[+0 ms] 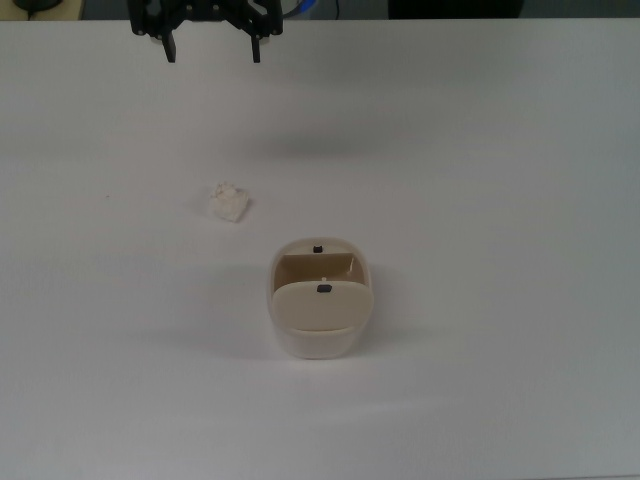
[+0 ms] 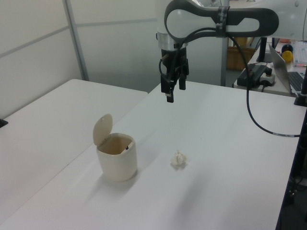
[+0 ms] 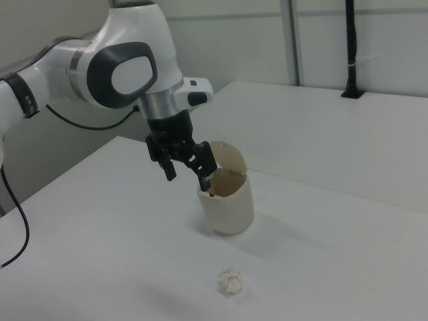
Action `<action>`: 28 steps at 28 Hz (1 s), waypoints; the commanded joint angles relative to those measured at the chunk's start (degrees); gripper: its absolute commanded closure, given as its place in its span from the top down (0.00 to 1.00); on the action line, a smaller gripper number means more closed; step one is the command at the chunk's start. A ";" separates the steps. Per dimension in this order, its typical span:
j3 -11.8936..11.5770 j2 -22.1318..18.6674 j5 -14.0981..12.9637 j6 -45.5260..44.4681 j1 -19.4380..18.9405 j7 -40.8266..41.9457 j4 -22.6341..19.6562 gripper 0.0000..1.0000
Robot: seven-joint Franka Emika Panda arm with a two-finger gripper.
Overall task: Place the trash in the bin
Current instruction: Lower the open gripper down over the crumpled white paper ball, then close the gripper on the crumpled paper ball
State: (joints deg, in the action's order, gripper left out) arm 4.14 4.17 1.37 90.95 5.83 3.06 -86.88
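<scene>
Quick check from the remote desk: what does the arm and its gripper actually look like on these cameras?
The arm has glossy white rounded shells with dark grey joint caps and a metallic wrist ring. The gripper is black, with two slim black fingers. A black cable loops down from the arm.

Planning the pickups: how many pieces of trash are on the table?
1. A paper wad lies on the table, apart from the open bin. None seen inside.

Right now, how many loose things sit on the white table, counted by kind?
Crumpled white paper wad: 1
Cream bin with its flap lid up: 1
Total: 2
The gripper hangs above the table, holding nothing.
</scene>
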 commanded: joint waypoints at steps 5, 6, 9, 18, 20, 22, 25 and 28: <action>-0.10 1.98 -1.81 0.27 -0.11 1.16 -0.75 1.00; -0.01 2.07 -1.81 1.15 -0.20 1.07 -2.06 1.00; -0.01 2.07 -1.81 3.52 -0.20 1.07 -5.13 1.00; -0.10 2.95 -1.72 14.33 -0.20 1.07 -16.83 1.00; -0.10 3.30 -1.72 16.18 -0.20 1.07 -18.41 1.00; -0.10 4.44 -1.72 19.16 -0.11 1.07 -19.91 1.00; -0.10 6.81 -1.46 22.15 -0.20 0.63 -20.35 1.00; -0.18 10.24 -0.75 25.40 -0.38 0.45 -20.35 1.00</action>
State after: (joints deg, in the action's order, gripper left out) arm 4.36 11.03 0.61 111.48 5.76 3.08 -106.20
